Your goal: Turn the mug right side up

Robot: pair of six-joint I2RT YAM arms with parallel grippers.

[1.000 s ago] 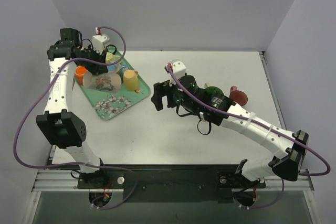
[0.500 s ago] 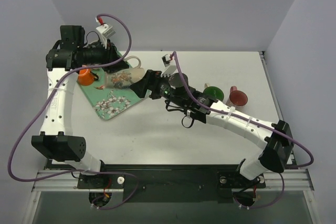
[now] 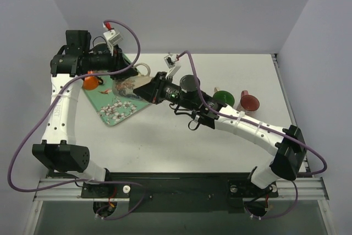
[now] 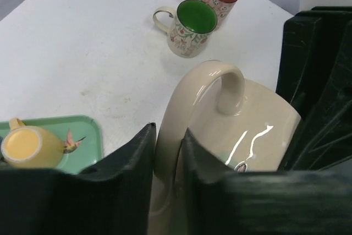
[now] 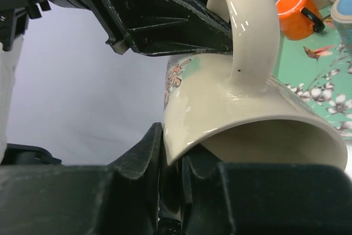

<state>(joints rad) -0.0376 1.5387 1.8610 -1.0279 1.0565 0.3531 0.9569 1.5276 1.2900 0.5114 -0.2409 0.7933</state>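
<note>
Sharing the cream mug (image 3: 126, 86), far-left corner!
Left gripper (image 4: 168, 147) pinches handle (image 4: 220, 81), right gripper (image 5: 170, 155) clamps rim (image 5: 264, 130); mug sideways.

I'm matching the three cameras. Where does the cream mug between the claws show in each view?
Top external: cream mug left of centre, over the green tray's right edge.
Left wrist: mug fills the centre, handle uppermost.
Right wrist: mug centre-right, handle uppermost.
Shared landmark: the green tray, lower left in left wrist, right edge in right wrist.
</note>
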